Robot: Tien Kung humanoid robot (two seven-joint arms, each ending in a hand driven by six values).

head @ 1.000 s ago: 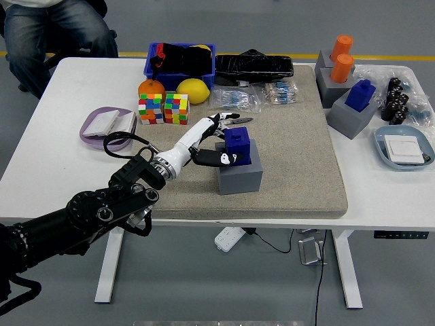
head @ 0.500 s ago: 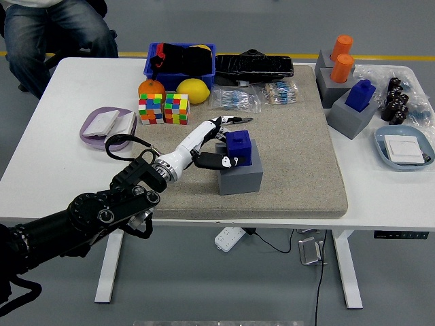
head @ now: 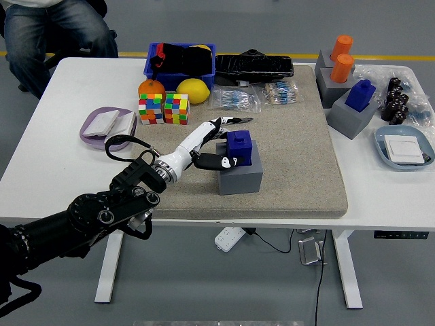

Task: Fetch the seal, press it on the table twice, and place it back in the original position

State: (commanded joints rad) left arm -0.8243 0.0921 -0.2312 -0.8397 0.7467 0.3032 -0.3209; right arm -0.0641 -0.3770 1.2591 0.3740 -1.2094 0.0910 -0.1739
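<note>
On the white surface (head: 47,170) lies a tan mat (head: 299,176). At its centre a blue seal (head: 239,145) sits on a grey block (head: 240,178). The left hand (head: 214,144) reaches in from eight o'clock, its white fingers (head: 219,125) spread over the seal's far side and the thumb against its near side. At eleven o'clock from the seal stand two colour cubes (head: 164,109), an orange (head: 150,87) and a lemon (head: 193,90). At two o'clock, two more grey blocks carry orange seals (head: 342,58) and another blue one (head: 360,94).
</note>
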